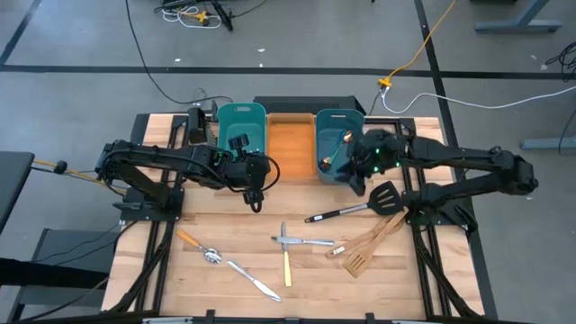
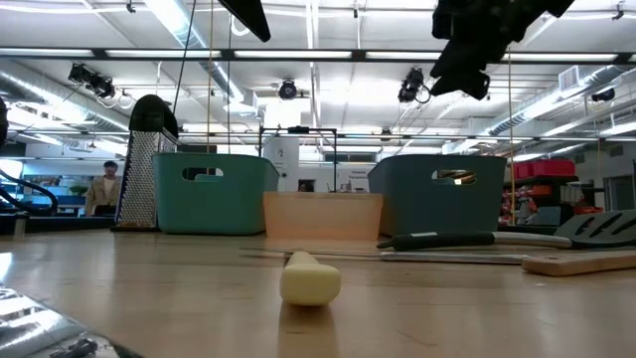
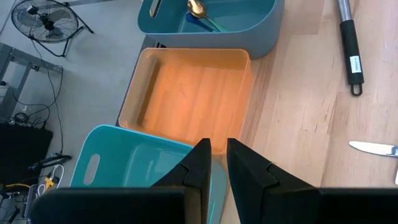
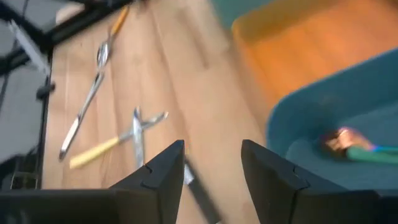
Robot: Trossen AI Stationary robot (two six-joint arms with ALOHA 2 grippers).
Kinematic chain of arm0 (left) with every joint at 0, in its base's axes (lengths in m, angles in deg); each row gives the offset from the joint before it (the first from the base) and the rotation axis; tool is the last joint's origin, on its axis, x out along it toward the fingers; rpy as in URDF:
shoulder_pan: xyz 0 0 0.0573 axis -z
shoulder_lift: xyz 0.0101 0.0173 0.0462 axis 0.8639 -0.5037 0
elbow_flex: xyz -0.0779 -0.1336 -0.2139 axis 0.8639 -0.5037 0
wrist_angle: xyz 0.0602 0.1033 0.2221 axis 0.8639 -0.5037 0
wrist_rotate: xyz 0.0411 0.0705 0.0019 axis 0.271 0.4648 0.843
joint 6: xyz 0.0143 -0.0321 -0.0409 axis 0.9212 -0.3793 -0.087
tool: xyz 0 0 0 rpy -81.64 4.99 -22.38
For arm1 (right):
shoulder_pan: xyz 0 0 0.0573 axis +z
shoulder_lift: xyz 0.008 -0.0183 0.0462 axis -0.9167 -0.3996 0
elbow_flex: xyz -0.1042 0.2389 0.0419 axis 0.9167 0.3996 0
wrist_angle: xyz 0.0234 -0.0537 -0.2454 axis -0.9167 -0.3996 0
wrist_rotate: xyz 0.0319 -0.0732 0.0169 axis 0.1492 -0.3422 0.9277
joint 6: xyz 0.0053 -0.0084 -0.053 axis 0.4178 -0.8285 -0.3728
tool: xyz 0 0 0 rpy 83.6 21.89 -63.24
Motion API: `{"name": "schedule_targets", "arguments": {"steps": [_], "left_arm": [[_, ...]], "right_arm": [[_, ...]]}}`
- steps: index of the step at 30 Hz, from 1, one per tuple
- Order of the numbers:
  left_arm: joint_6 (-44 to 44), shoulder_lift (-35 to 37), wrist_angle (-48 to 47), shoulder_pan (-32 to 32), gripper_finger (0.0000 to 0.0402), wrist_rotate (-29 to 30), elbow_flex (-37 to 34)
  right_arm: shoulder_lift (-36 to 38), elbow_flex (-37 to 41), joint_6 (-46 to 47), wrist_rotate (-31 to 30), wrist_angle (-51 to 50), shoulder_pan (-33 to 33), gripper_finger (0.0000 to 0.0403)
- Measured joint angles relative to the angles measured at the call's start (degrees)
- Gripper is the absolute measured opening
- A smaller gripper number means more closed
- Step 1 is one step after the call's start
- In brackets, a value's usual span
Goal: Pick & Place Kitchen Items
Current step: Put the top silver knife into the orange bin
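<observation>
Right wrist view motion-blurred, utensils (image 4: 106,118) smeared, black spatula (image 2: 606,227) cut by low view's edge, perhaps slotted
</observation>
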Motion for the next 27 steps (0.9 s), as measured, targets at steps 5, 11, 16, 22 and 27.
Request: {"name": "schedule_targets", "arguments": {"steps": [5,11,16,22,27], "left_arm": [[0.0,0.0,0.0,0.0,0.0058,0.0,0.0],[0.1,0.0,0.0,0.0,0.0058,0.0,0.0],[0.1,0.0,-0.1,0.0,0.0058,0.0,0.0],[0.1,0.0,-0.5,0.0,0.0058,0.0,0.0],[0.0,0.0,-0.4,0.0,0.0058,-0.7,0.0]], "right_arm": [[-0.2,0.0,3.3,-5.9,-2.0,7.3,0.0168],[-0.6,0.0,8.8,-9.2,-2.1,15.1,0.0168],[-2.2,0.0,12.0,-11.8,0.5,21.9,0.0168],[-5.5,0.0,14.2,-13.9,6.4,28.7,0.0168],[-10.8,0.0,14.6,-18.0,7.9,32.5,0.0168]]}}
